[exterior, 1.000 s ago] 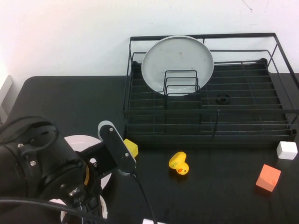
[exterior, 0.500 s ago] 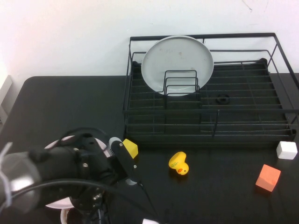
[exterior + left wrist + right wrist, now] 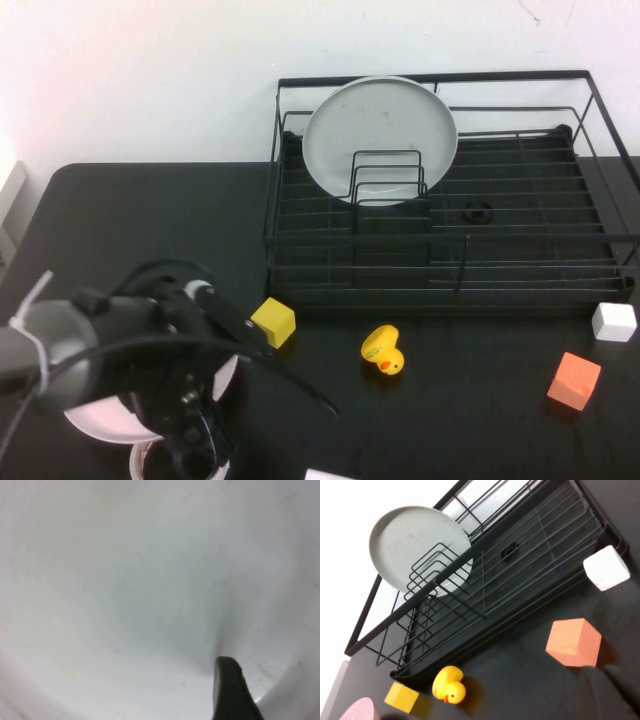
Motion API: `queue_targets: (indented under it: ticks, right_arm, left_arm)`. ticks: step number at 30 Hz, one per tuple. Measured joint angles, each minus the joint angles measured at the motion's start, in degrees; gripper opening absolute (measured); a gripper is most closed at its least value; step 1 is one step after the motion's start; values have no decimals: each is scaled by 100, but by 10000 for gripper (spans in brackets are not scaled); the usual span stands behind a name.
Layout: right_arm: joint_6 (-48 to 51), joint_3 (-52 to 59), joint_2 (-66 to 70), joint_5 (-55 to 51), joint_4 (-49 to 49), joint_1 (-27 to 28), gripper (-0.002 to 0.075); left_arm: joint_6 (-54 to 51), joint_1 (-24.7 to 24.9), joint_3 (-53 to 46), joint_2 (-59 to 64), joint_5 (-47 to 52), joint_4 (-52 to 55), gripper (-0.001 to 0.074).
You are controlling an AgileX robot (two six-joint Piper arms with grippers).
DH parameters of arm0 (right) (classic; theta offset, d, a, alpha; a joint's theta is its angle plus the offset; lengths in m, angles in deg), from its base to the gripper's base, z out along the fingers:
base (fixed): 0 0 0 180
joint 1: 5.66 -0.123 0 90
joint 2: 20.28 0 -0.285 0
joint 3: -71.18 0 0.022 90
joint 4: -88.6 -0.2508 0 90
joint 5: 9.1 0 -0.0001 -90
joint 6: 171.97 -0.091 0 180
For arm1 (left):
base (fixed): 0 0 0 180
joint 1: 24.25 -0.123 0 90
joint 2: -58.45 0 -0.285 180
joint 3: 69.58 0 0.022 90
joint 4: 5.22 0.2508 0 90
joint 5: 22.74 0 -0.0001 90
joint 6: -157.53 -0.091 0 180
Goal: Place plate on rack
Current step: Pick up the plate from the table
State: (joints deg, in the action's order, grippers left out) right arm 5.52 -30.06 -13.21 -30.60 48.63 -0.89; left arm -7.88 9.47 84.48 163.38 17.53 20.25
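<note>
The pale pink plate lies flat at the table's front left, mostly covered by my left arm; its edge also shows in the right wrist view. My left gripper points down onto it. The left wrist view is filled with the plate's surface, with one dark finger set off to one side near the raised rim; the jaws stand apart, open. The black wire rack stands at the back right. My right gripper hangs shut above the table's right front, holding nothing.
A grey-white plate leans upright in the rack's looped dividers. In front of the rack lie a yellow block, a yellow duck, an orange block and a white block.
My left arm has swung down and toward the front left over the pink plate, uncovering the yellow block. Its gripper has opened. The right arm has not moved.
</note>
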Motion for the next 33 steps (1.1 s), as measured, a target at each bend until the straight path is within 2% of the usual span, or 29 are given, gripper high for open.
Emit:
queue_targets:
  ticks: [4, 12, 14, 17, 20, 26, 33]
  right_arm:
    - [-1, 0, 0, 0, 0, 0, 10]
    - [11, 0, 0, 0, 0, 0, 10]
    - [11, 0, 0, 0, 0, 0, 10]
    - [11, 0, 0, 0, 0, 0, 10]
    - [11, 0, 0, 0, 10, 0, 10]
    - [11, 0, 0, 0, 10, 0, 10]
    - [18, 0, 0, 0, 10, 0, 10]
  left_arm:
    - [-304, -393, 0, 0, -178, -581, 313]
    - [-1104, -446, 0, 0, -244, -1076, 308]
    - [-1142, -446, 0, 0, -244, -1076, 271]
    - [-1149, -446, 10, 0, -253, -1054, 117]
    - [-1185, -446, 10, -11, -289, -1017, 40]
    - [-1227, -446, 20, -57, -286, -1067, 17]
    - [-1534, -449, 20, -612, -190, -1706, 3]
